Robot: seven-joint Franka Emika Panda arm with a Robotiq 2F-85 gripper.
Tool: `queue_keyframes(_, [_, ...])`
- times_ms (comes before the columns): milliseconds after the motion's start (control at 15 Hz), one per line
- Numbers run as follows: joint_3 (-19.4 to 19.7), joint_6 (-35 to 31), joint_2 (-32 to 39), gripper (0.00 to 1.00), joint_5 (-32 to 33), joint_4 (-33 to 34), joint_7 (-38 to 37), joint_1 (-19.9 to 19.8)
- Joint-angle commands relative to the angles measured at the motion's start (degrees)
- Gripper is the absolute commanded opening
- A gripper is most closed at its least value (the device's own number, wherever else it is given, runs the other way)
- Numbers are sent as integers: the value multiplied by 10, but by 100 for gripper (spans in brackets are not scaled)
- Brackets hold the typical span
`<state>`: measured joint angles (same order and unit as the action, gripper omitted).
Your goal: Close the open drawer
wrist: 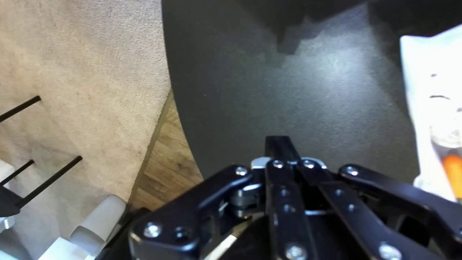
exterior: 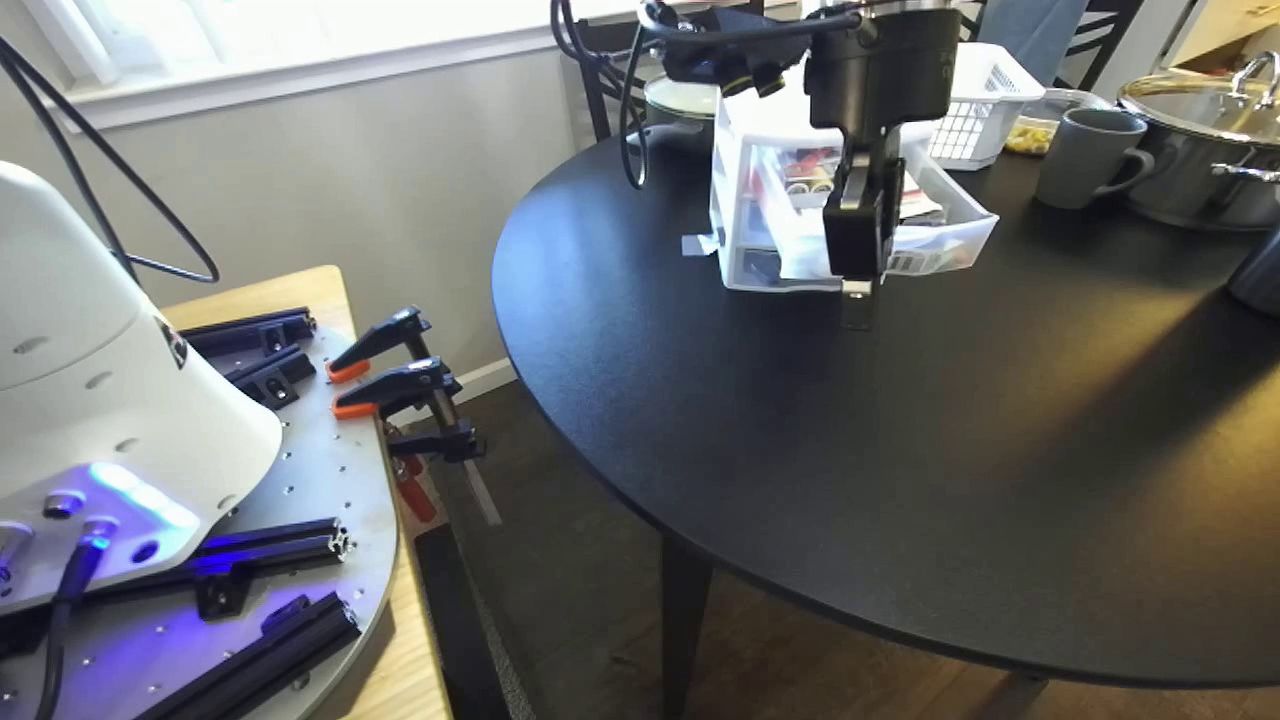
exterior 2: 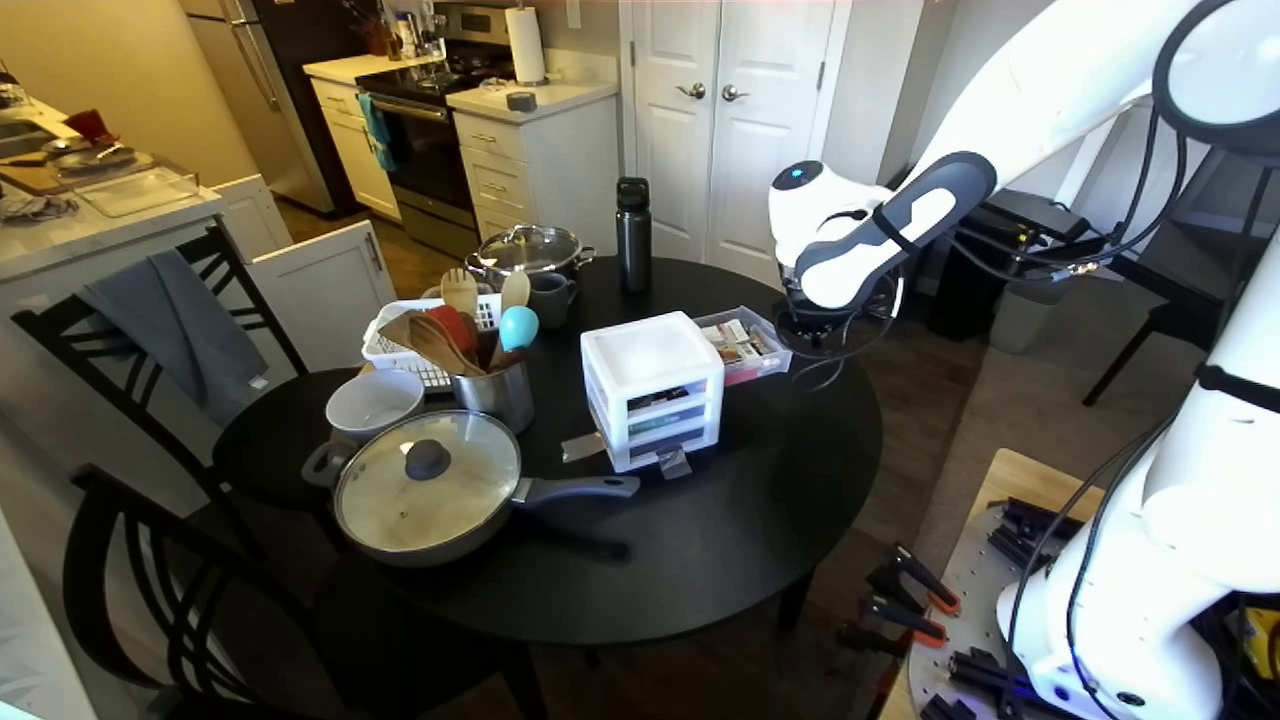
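The drawer (exterior: 945, 248) is shallow, translucent plastic with red-and-white papery contents. It is pulled well out of a small white-framed unit (exterior: 740, 200) on the black table. An exterior view shows the open drawer (exterior 2: 755, 368) sticking out of the unit (exterior 2: 650, 350) near its top level, with the drawers below it in. My gripper (exterior: 857, 285) points down beside the drawer, partly covering it in that view. In the wrist view the gripper (wrist: 283, 148) has its fingers together over bare tabletop, with nothing seen between them. The drawer's pale wall (wrist: 422, 108) shows at the right edge, apart from the fingers.
A white lattice basket (exterior: 985, 100), grey mug (exterior: 1085, 160) and lidded pot (exterior: 1165, 195) stand beyond the drawer. A frying pan (exterior 2: 430, 490), utensil holder (exterior 2: 505, 400) and black bottle (exterior 2: 634, 245) also stand on the table. The table's rounded edge (wrist: 177, 104) lies left of the gripper.
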<state>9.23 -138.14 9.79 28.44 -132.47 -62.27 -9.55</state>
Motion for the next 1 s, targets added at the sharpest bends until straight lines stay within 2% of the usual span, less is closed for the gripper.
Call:
queue_keyframes(0, [5, -39, 0, 4, -31, 0, -1, 24])
queue_keyframes(400, [0, -59, 0, 4, -40, 5, 4, 51])
queue_keyframes(933, [-22, -64, 4, 4, -91, 33, 9, 83])
